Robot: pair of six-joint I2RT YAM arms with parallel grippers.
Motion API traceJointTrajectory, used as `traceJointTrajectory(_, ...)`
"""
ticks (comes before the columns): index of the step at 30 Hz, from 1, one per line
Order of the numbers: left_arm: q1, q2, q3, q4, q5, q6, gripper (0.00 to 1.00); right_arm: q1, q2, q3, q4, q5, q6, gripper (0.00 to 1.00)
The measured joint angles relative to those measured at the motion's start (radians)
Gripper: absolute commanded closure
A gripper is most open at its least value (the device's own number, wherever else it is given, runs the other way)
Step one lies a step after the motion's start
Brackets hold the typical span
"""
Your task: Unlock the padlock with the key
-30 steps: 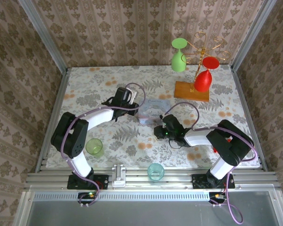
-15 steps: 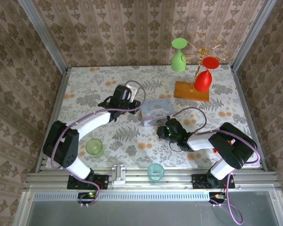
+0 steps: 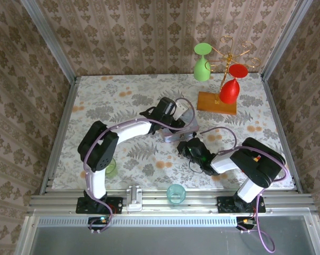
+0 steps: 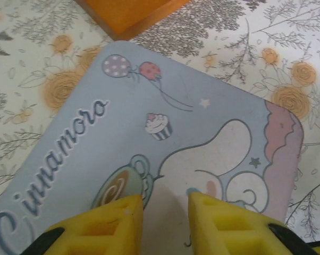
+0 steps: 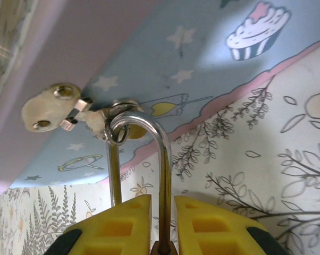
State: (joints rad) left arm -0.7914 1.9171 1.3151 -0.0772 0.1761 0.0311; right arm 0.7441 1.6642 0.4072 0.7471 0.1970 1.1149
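Note:
The padlock's silver shackle [image 5: 141, 125] hooks through the ring of the latch [image 5: 48, 109] on the front wall of the pale blue cartoon tin box [image 5: 165, 58]. My right gripper [image 5: 162, 199] is shut on the padlock; one shackle leg runs between its yellow fingers, and a sliver of the brass body [image 5: 162, 248] shows at the bottom edge. In the top view the right gripper [image 3: 185, 144] sits at the box's [image 3: 190, 126] near side. My left gripper [image 4: 165, 199] hovers open over the box lid [image 4: 149, 111], nothing between its fingers; from above it [image 3: 177, 123] covers the lid. The key is out of view.
A gold rack [image 3: 229, 58] on an orange wooden base [image 3: 217, 102] carries a green glass [image 3: 202, 66] and a red glass [image 3: 230, 89] at the back right. A green cup [image 3: 111, 168] stands behind the left arm, and a teal cup [image 3: 176, 193] at the near edge.
The left arm has swung right, from beside the box's left end to over its lid. The box has shifted slightly right. The right gripper has stayed on the padlock.

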Motion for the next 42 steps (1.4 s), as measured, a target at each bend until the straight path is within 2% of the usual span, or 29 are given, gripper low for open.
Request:
traceJointTrajectory(7,0.0,-0.035,-0.141,0.179,-0.057,-0.011,0.79,0.043,0.072,0.003,0.129,0.115,0.062,1.0)
traceJointTrajectory(14,-0.014,-0.048,-0.222,0.314,-0.1,-0.016,0.82,0.03,0.037,0.007,0.073,0.147,0.043,1.0)
traceJointTrajectory(25,-0.032,-0.052,-0.267,0.395,-0.126,-0.014,0.9,-0.058,-0.134,0.021,-0.108,0.129,-0.075,1.0)
traceJointTrajectory(31,-0.035,-0.052,-0.275,0.409,-0.118,-0.011,0.9,-0.119,-0.195,0.032,-0.238,0.11,-0.117,1.0)
traceJointTrajectory(42,-0.039,-0.057,-0.283,0.419,-0.122,-0.012,0.91,-0.262,-0.162,0.087,-0.283,-0.048,-0.201,1.0)
